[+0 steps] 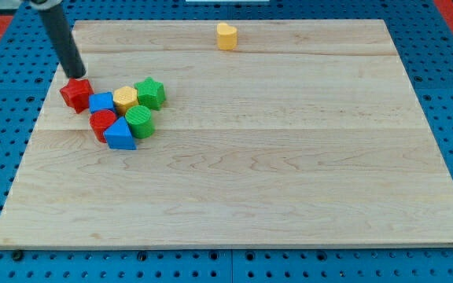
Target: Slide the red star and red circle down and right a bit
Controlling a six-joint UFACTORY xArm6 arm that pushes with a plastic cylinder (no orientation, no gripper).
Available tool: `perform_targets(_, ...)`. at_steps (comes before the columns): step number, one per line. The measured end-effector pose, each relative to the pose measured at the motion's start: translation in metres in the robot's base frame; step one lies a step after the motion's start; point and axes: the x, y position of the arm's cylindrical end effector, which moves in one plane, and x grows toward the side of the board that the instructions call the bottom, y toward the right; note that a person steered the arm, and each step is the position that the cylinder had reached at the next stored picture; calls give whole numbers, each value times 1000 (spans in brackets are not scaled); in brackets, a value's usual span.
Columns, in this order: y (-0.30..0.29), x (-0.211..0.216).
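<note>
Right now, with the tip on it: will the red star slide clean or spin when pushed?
Likely slides, not tips: the red star is squat. My tip sits at its top edge, so it may spin. It touches the blue block, which will probably move too.

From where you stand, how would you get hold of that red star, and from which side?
I can't grip; I only push with my tip. It sits at the red star's upper-left edge, which looks like the best contact side, since the push goes down and right. The blue cube and red circle sit just beyond it, so they would probably move too.
</note>
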Motion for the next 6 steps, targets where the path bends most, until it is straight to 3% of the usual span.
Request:
perform_targets(2, 58, 110)
perform_targets(3, 78, 144)
perform_targets(4, 18, 160)
perform_targets(5, 62, 205)
perform_targets(6, 116, 206)
